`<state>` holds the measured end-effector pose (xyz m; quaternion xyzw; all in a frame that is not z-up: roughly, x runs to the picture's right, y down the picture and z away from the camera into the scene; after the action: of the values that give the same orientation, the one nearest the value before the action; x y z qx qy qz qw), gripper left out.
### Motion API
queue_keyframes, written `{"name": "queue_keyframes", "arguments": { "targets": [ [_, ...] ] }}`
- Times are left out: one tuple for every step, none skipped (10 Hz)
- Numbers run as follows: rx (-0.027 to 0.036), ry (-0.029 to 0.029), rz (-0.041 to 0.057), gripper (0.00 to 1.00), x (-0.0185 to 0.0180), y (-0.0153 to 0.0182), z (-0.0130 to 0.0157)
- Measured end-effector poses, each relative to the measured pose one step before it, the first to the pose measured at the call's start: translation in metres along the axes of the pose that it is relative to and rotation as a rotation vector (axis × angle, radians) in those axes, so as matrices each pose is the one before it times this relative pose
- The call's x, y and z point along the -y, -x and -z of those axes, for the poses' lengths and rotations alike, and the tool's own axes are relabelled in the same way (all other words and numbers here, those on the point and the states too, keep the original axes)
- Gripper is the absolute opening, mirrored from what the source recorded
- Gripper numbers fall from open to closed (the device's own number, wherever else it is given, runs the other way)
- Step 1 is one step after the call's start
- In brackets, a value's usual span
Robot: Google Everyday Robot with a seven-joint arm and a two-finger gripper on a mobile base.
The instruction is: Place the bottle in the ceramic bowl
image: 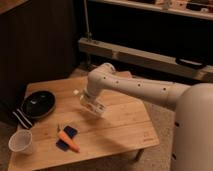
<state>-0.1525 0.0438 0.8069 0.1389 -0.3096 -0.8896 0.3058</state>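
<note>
The ceramic bowl [39, 103] sits at the counter's [125, 125] left edge, showing only its glossy black interior. The paper cup [20, 141] stands at the front-left corner. The gripper [88, 100] is over the counter's middle, jaws closed narrow on the tilted bottle [97, 110]. The label's print is unreadable.
</note>
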Motion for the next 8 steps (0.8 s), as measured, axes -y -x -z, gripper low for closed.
{"name": "queue_keyframes", "arguments": {
  "targets": [
    [-0.02028,-0.01760,0.02470,0.00,0.00468,-0.02396,-0.00522],
    [-0.02487,-0.02249,0.03109,0.00,0.00636,-0.02947,-0.00713],
    [-0.02181,-0.02280,0.02712,0.00,0.00606,-0.02608,-0.00789],
    [-0.01289,-0.01449,0.01644,0.00,0.00345,-0.01592,-0.00575],
    [-0.02852,-0.03495,0.03896,0.00,0.00820,-0.03679,-0.01557],
    [-0.01558,-0.01997,0.02463,0.00,0.00462,-0.02184,-0.01213],
    [-0.01217,-0.01479,0.02193,0.00,0.00319,-0.01809,-0.01076],
    [-0.02011,-0.02784,0.04133,0.00,0.00591,-0.03152,-0.02216]
  ]
}}
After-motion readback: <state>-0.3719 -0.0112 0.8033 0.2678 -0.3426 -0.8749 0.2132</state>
